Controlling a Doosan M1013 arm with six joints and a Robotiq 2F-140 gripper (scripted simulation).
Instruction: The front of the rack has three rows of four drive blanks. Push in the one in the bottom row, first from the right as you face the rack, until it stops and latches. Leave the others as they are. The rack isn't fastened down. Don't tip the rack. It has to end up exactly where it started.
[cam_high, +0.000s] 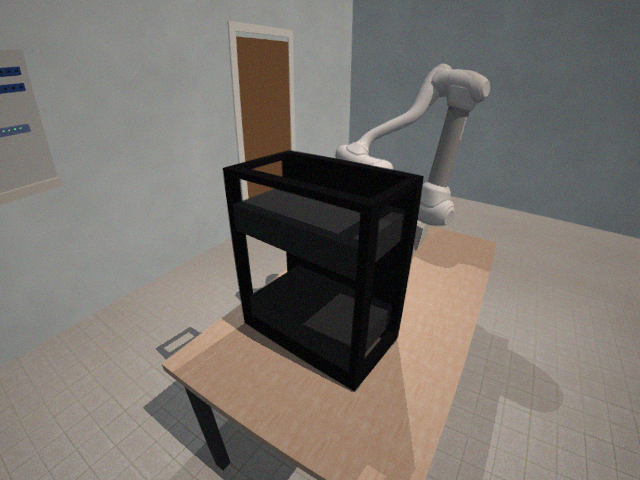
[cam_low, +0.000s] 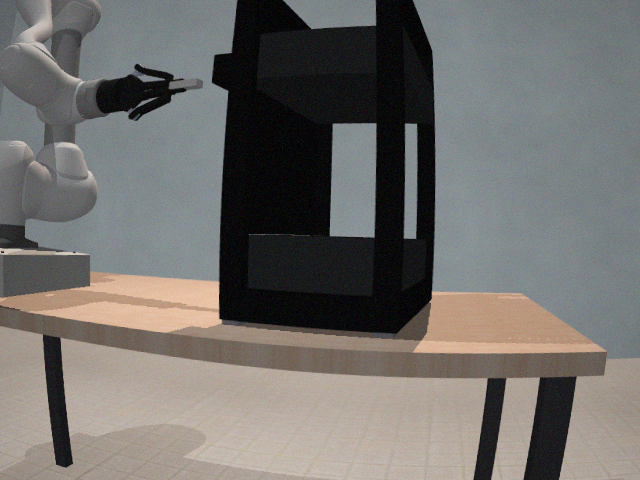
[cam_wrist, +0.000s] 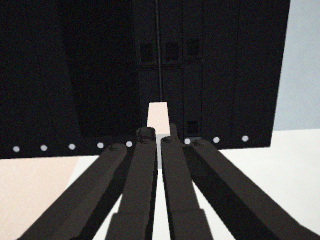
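A black rack (cam_high: 320, 258) stands on the wooden table (cam_high: 336, 382). In the exterior view the rack (cam_low: 320, 170) shows side-on, with one dark part (cam_low: 222, 69) jutting out from the top of its front face. My gripper (cam_low: 188, 84) is shut on nothing, pads pressed together, in the air a short way in front of the rack's upper front. In the wrist view the shut fingers (cam_wrist: 159, 125) point at the dark front face, where narrow drive blanks (cam_wrist: 172, 75) show faintly. The rack hides my gripper in the top view.
The robot's base (cam_low: 36, 268) sits on a grey block at the table's end, in front of the rack. A row of white dots (cam_wrist: 115, 145) runs along one edge of the rack's front. A brown door (cam_high: 263, 98) is in the left wall in the top view.
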